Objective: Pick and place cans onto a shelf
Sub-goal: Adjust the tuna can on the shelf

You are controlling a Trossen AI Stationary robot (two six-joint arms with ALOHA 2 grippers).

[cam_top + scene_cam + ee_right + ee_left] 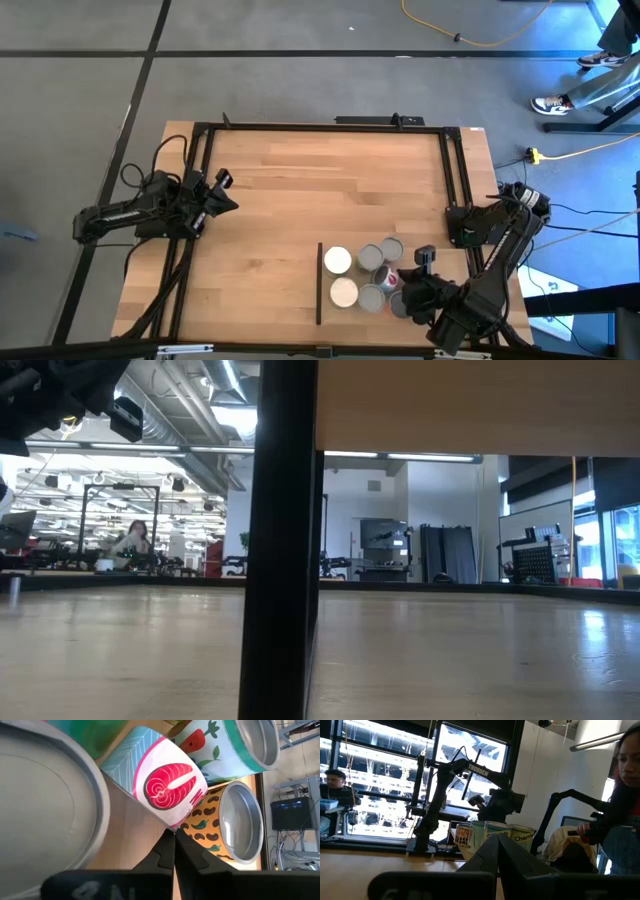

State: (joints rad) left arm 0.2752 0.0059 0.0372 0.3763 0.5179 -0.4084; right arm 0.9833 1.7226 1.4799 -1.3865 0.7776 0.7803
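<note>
Clustering at the table's near right: about 6 cans (362,278), just right of a thin dark strip (319,284), all seemingly on the shelf (352,262). Hovering at the cluster's right edge, right gripper (407,296) pinching together on nothing, beside a salmon-labelled can (160,782). Idling far left, left gripper (222,197), fingers together. Judging placement nearly finished.
</note>
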